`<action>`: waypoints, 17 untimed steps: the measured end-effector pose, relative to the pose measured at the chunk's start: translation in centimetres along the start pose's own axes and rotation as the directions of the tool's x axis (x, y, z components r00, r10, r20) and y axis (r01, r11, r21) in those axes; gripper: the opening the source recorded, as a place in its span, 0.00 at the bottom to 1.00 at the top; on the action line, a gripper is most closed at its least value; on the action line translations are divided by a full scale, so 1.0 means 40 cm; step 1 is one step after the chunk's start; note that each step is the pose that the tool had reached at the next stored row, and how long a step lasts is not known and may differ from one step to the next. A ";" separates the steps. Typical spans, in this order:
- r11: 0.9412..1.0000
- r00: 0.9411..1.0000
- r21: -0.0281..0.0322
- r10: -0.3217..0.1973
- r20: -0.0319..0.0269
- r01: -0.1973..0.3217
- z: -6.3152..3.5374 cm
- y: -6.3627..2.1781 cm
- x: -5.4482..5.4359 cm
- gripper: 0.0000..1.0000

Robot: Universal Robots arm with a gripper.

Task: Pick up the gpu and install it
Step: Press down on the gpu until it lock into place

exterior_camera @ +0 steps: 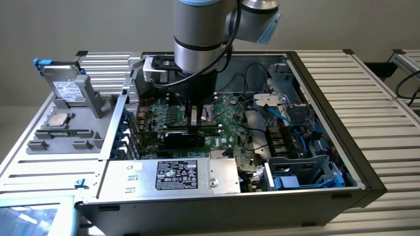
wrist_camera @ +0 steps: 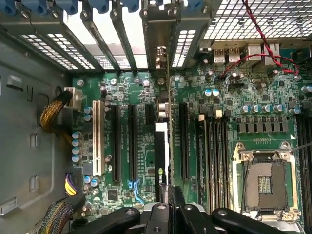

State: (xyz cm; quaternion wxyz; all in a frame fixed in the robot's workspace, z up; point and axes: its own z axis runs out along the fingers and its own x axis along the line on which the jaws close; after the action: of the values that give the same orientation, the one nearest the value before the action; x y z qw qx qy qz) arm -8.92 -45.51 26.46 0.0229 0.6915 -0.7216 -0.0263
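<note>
Inside the computer case (exterior_camera: pixel 367 182), the tool (exterior_camera: pixel 194 129) grips the upright gpu (wrist_camera: pixel 161 156).

My exterior camera looks down from high and off to one side over the whole open computer case (exterior_camera: pixel 328 162), while my wrist camera faces straight down, close above the motherboard (wrist_camera: pixel 141 161), so both share that green board and its slots.
</note>
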 end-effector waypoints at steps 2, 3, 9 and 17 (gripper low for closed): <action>1.000 1.000 0.000 0.000 0.000 0.000 0.001 0.000 0.000 0.14; 1.000 1.000 0.000 0.000 0.000 0.000 0.001 0.000 0.000 0.14; 1.000 1.000 0.000 0.000 0.000 0.000 0.005 0.000 0.000 0.14; 1.000 1.000 0.000 0.000 0.003 0.000 -0.008 0.001 -0.001 0.14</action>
State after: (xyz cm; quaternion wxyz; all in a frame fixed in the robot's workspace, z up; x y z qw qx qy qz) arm -8.92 -45.46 26.79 0.0219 0.6913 -0.7217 -0.0275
